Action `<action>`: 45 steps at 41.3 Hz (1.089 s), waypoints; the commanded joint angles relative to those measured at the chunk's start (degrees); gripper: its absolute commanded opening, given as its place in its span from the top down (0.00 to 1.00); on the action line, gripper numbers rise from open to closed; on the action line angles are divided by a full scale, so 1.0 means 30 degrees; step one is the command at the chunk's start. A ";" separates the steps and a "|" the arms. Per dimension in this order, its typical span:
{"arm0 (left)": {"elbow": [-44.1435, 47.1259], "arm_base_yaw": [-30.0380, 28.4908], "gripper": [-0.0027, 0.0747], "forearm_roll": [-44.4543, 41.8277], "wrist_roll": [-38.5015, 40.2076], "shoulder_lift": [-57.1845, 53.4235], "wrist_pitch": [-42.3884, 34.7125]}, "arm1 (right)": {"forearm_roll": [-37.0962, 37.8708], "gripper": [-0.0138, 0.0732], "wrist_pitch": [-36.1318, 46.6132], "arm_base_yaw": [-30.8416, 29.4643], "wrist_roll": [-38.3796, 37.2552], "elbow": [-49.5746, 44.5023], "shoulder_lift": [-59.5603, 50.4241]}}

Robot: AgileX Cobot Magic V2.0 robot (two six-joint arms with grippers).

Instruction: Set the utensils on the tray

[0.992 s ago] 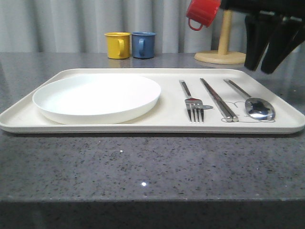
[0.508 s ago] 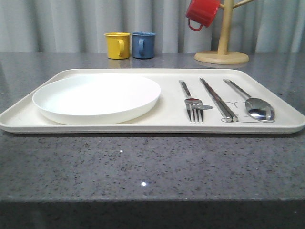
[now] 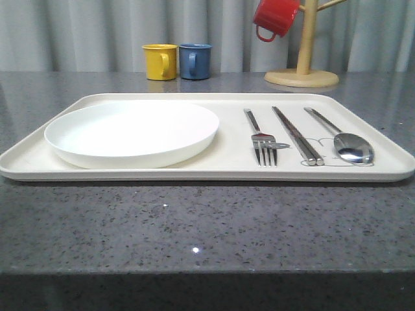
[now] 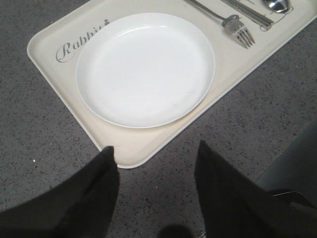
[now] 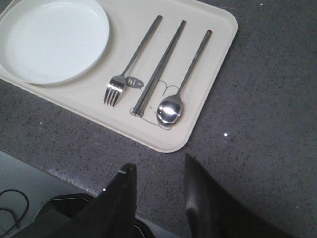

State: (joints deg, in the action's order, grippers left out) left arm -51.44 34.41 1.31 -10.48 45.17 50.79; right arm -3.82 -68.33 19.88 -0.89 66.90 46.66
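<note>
The cream tray (image 3: 214, 173) lies across the grey counter. On its right part rest the utensils, side by side: a fork (image 3: 260, 138), a pair of chopsticks (image 3: 297, 135) and a spoon (image 3: 343, 139). The right wrist view has the fork (image 5: 131, 63), chopsticks (image 5: 159, 67) and spoon (image 5: 185, 74) on the tray (image 5: 213, 59). My right gripper (image 5: 158, 166) hangs open above the counter's front edge, off the tray's near corner, holding nothing. My left gripper (image 4: 156, 153) is open over the tray's (image 4: 54, 44) other near corner, with nothing between its fingers.
A round white plate (image 3: 133, 133) fills the tray's left part. At the back stand a yellow mug (image 3: 159, 61) and a blue mug (image 3: 195, 61). A wooden mug tree (image 3: 302, 65) with a red mug (image 3: 275, 18) stands back right.
The right gripper, seen at the upper right of the front view a second ago, has withdrawn out of that view. The utensils and tray have not moved.
</note>
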 commanded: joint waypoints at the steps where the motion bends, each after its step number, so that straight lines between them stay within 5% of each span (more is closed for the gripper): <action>1: -0.0468 0.0135 0.51 0.0105 0.0169 -0.0091 -0.1350 | 0.0172 0.52 0.2534 0.0010 0.0297 -0.2076 -0.2042; 13: -0.0468 0.0135 0.51 0.0105 0.0169 -0.0091 -0.1350 | 0.0172 0.52 0.4086 0.0010 0.0297 -0.7861 -0.6794; 26: -0.0468 0.0135 0.53 0.0105 0.0169 -0.0091 -0.1350 | 0.0559 0.53 0.5405 0.0010 0.0297 -0.8946 -0.8654; 36: -0.0468 0.0135 0.86 0.0105 0.0169 -0.0091 -0.1315 | 0.0867 0.92 0.6093 0.0010 0.0297 -0.8946 -0.8654; 40: -0.0468 0.0135 0.99 0.0105 0.0169 -0.0091 -0.1315 | 0.0867 0.92 0.6407 0.0010 0.0297 -0.8946 -0.8654; 45: -0.0468 0.0135 0.99 0.0105 0.0169 -0.0091 -0.1315 | 0.0867 0.92 0.6367 0.0010 0.0297 -0.8946 -0.8654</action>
State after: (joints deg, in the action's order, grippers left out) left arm -51.44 34.41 1.31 -10.48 45.17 50.79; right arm -1.88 -53.58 19.88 -0.45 38.54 20.20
